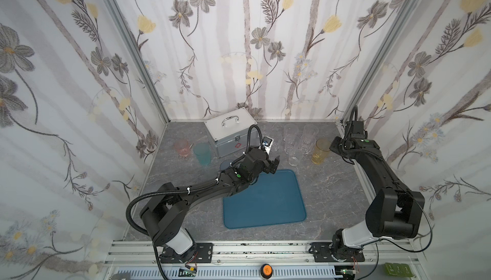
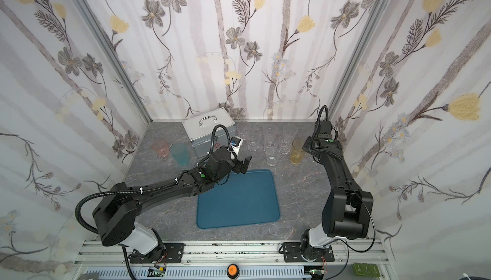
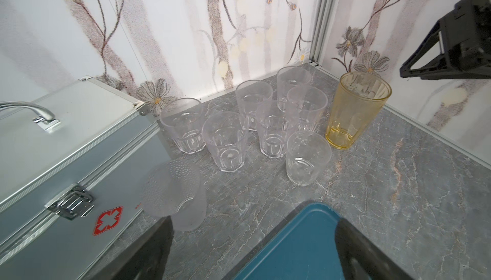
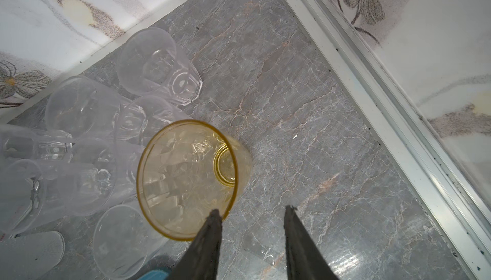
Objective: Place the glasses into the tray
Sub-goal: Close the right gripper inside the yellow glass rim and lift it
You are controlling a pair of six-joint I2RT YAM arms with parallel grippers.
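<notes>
Yellow glass (image 4: 191, 180) stands upright just ahead of my right gripper (image 4: 251, 210), jaws apart: one fingertip over its near rim, the other outside. My left gripper (image 3: 255, 220), spread wide, hangs farther off.

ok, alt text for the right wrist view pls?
A yellow glass stands upright on the grey marbled table, seen from above, with the right gripper open just at its rim, not holding it. Clear glasses crowd beside it, by the floral wall.

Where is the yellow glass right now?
In both top views the yellow glass stands upright on the table at the back right, just right of the clear glasses.
</notes>
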